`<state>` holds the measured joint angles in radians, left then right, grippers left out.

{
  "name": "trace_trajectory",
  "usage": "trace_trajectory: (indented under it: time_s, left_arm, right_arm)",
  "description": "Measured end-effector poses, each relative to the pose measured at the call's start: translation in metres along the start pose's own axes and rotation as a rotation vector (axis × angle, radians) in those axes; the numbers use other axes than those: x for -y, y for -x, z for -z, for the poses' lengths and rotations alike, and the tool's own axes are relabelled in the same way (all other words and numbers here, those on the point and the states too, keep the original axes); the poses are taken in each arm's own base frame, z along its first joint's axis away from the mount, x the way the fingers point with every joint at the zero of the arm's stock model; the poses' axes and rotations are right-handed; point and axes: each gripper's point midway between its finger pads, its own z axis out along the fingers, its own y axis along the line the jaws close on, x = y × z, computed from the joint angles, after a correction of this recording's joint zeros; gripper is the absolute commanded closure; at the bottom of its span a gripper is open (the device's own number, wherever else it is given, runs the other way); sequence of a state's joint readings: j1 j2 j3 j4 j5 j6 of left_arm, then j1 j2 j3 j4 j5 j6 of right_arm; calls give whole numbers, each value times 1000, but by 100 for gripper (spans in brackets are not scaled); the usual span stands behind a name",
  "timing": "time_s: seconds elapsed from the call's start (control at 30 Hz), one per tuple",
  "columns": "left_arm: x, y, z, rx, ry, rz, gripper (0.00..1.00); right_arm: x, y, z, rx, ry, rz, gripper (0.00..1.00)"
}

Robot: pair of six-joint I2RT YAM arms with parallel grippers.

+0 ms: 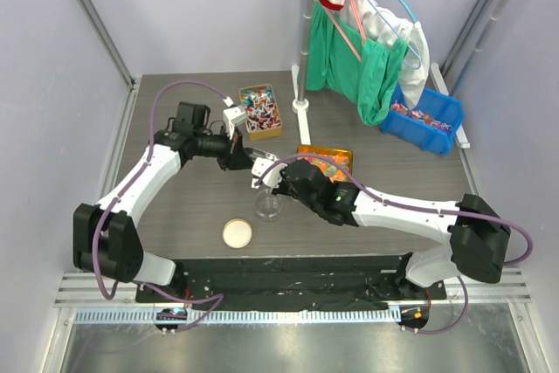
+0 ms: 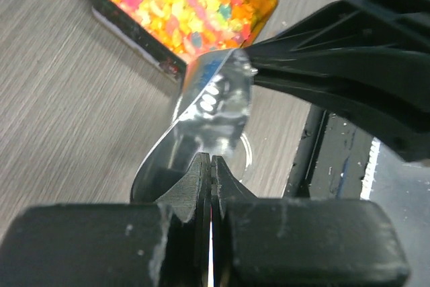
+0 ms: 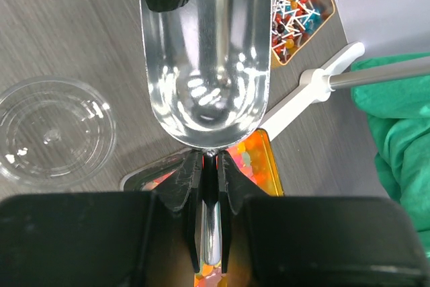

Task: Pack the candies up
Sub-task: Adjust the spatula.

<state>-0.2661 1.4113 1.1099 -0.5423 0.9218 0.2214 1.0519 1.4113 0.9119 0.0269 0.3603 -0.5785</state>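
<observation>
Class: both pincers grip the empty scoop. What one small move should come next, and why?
Probably open the left pincer and back off: the right pincer clamps the scoop by its handle, so it alone can carry the empty bowl to the candies.

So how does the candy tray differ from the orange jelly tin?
The tray holds red, blue and white wrapped candies; the orange tin holds bare yellow, orange and green jelly pieces. The tray sits farther back, by the pole's base; the tin lies nearer. Both are open and rectangular.
</observation>
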Motion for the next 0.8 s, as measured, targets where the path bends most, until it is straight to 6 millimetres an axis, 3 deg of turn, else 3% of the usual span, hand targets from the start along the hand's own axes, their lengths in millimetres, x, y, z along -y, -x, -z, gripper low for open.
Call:
trace_trajectory:
  time_s: [0.23,0.47,0.5,0.57,0.63,0.67,0.7,0.8]
  left_arm:
    - [-15,-10,-10,-30,23,29,100]
    - [-24,-10,-9,-37,75,34,98]
    - [-28,-8,-8,-34,91,42,87]
    - [-38,-3,-1,-23,142,50,82]
    - [-52,7,11,3,211,59,71]
    - [-59,15,18,20,249,50,63]
    - [-64,23,25,40,284,35,46]
    - [-74,48,45,103,380,-13,28]
  right_arm:
    - [1,9,19,53,32,-7,99]
    - [3,11,24,67,29,-4,99]
    - [4,10,24,64,26,1,99]
    - [4,6,23,56,17,10,99]
    - [5,4,23,51,8,15,99]
    - [6,4,23,52,2,17,99]
    - [7,3,23,49,-4,20,99]
    - [10,2,22,47,-20,25,99]
